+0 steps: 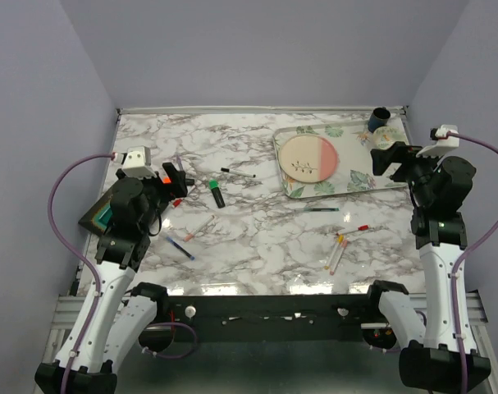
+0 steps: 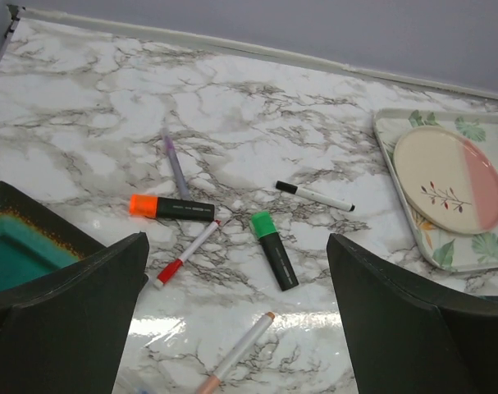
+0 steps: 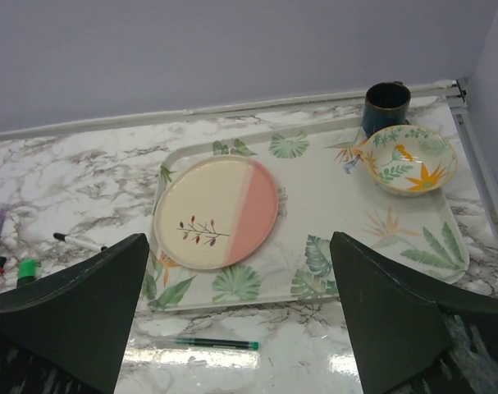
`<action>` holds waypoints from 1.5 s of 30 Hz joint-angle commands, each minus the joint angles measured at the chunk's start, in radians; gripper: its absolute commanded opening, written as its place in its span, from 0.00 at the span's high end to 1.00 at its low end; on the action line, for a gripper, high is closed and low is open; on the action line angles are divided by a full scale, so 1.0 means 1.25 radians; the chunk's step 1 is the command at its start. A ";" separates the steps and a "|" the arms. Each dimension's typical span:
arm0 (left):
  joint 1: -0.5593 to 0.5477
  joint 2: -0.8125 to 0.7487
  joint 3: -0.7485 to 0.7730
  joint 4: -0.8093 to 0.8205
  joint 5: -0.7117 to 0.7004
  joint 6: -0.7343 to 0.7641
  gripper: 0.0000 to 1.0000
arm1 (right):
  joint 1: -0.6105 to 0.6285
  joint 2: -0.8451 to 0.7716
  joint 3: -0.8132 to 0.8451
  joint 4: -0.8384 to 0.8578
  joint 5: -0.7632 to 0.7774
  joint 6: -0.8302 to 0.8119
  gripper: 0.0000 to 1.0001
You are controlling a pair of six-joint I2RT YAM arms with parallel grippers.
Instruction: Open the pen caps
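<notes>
In the left wrist view the teal dish (image 2: 19, 246) is cut by the left edge and sits partly behind the left gripper (image 2: 236, 238); the tray (image 2: 388, 135) runs off the right edge. In the right wrist view the right gripper (image 3: 238, 238) hides the highlighter body below the green cap (image 3: 25, 269).

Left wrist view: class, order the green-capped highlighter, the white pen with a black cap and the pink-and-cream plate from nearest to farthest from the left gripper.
From the open left gripper:
1. Green-capped highlighter: just ahead, between the fingers.
2. White pen with a black cap: beyond it, slightly right.
3. Pink-and-cream plate: far right, on the leafy tray.
</notes>
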 commanded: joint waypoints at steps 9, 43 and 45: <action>0.005 -0.019 0.064 -0.298 0.008 -0.283 0.01 | 0.004 -0.027 -0.106 0.058 -0.544 -0.162 0.00; 0.005 0.229 -0.085 -0.453 -0.181 -0.655 0.38 | 0.010 0.073 -0.017 -0.184 -0.582 -0.383 0.00; 0.005 0.242 -0.096 -0.448 -0.201 -0.667 0.39 | 0.010 0.074 -0.016 -0.186 -0.580 -0.383 0.00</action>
